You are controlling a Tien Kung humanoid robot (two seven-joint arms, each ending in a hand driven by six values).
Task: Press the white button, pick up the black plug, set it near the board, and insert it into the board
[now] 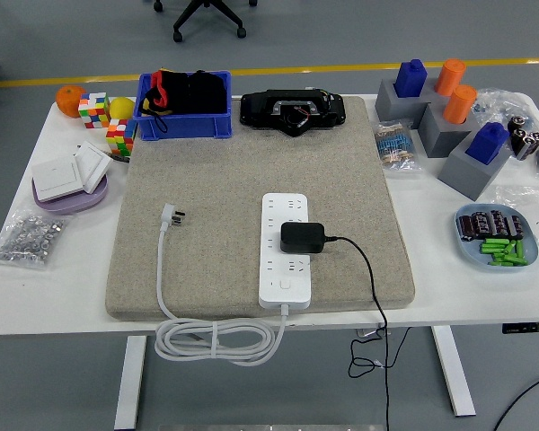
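Observation:
A white power strip [286,250] lies lengthwise on the beige felt mat [207,171], its white button [287,285] at the near end. The black plug [303,237] sits on the strip's right side at mid length, and its black cable [372,278] runs right and down over the table's front edge. The strip's own white plug [172,215] lies on the mat to the left, with its cord coiled [217,339] below the front edge. Neither robot hand appears in the head view.
A blue bin [184,106] and a black device [292,109] stand at the mat's far end. Cubes, an orange [69,101] and a purple dish with switches [67,180] are at the left. Grey blocks with pegs [445,112] and a battery plate [494,238] are at the right.

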